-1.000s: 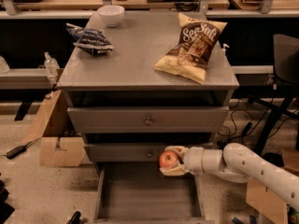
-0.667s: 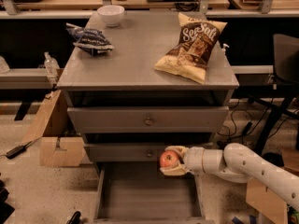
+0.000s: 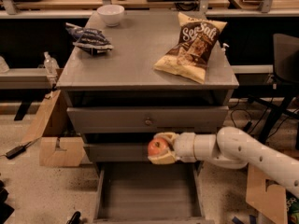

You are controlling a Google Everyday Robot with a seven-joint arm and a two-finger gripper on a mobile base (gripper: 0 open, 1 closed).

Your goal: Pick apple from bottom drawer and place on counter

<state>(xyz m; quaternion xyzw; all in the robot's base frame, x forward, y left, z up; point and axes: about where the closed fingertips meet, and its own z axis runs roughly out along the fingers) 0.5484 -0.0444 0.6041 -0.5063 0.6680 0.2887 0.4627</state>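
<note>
The hand (image 3: pixel 161 148) is clenched around the apple (image 3: pixel 157 147), one pale finger above the fruit and one below. It reaches in from the right on a white arm (image 3: pixel 243 154). The apple sits in front of the middle drawer (image 3: pixel 117 151), above the pulled-out bottom drawer (image 3: pixel 145 192). On the grey tabletop (image 3: pixel 135 59) lie a chip bag (image 3: pixel 191 45), a dark crumpled bag (image 3: pixel 88 36) and a white bowl (image 3: pixel 111 14).

We read only one text: "Sea Salt", in white letters on the chip bag (image 3: pixel 194 48) lying on the counter (image 3: pixel 135 55). The gripper (image 3: pixel 160 148) holds the apple (image 3: pixel 157 146) above the open bottom drawer (image 3: pixel 145 195).
</note>
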